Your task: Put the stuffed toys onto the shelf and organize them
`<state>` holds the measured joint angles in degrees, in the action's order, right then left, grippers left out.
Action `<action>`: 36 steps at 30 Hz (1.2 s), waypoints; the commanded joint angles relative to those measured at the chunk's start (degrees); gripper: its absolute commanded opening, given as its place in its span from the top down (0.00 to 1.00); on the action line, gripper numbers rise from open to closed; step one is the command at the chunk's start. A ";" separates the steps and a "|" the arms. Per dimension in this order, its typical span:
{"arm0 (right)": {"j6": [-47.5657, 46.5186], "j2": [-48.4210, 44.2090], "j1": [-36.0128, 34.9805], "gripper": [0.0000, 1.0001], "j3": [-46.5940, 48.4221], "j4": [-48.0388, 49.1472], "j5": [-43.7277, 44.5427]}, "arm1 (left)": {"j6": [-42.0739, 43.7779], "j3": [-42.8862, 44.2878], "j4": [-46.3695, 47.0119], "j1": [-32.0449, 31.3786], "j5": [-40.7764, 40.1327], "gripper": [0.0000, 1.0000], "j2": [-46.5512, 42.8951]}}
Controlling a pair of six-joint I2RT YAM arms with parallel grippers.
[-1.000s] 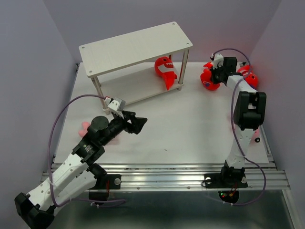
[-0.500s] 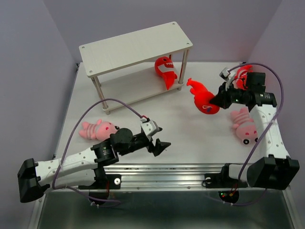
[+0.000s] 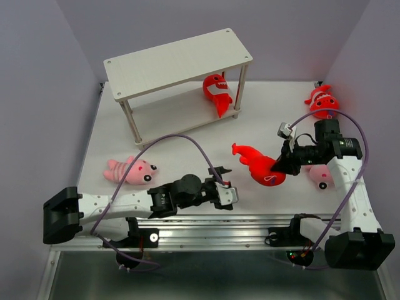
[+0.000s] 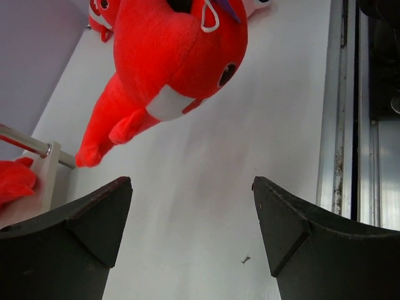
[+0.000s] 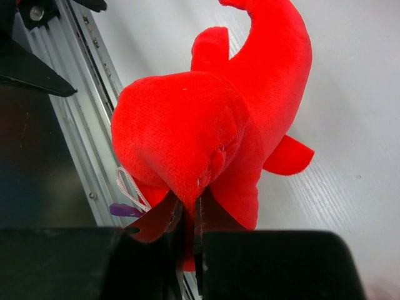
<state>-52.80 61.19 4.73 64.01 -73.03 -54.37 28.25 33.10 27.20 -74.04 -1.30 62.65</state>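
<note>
The shelf point(image 3: 178, 62) stands at eleven o'clock; my right gripper point(image 3: 282, 166) pinches the red shark point(image 3: 259, 167) for carrying — left gripper point(image 4: 190, 187) spread, empty.

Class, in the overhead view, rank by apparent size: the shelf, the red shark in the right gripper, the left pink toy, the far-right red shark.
1. shelf, clearly largest
2. held red shark and left pink toy: look alike; the shark may be lifted nearer the camera, so unranked
3. far-right red shark, smallest
</note>
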 commanded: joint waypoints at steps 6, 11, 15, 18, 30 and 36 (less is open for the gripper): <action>-2.57 -1.86 -1.92 0.98 -3.01 -0.26 -4.25 | 10.51 11.36 8.22 -0.93 -0.55 0.11 10.55; -3.72 -2.48 -1.92 0.98 -3.45 -0.79 -5.39 | 10.95 15.14 8.57 -0.93 4.18 0.11 15.39; -4.16 -2.39 -2.45 0.98 -3.28 -0.79 -6.62 | 10.16 18.04 8.57 -0.93 6.66 0.14 20.39; -4.86 -2.30 -2.45 0.98 -3.01 -1.41 -7.77 | 9.63 19.80 8.57 -0.93 6.66 0.18 23.29; -6.09 -3.09 -2.97 0.82 -3.80 -2.64 -9.44 | -1.43 20.87 12.44 3.02 4.81 0.89 25.51; 1.88 -5.63 -2.97 0.07 -3.19 4.03 -7.51 | -18.64 13.77 16.21 8.20 9.47 1.00 21.38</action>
<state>-57.10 59.05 2.87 59.99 -71.46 -56.99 21.56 50.54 35.75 -69.17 6.09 88.42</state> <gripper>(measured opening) 0.700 0.077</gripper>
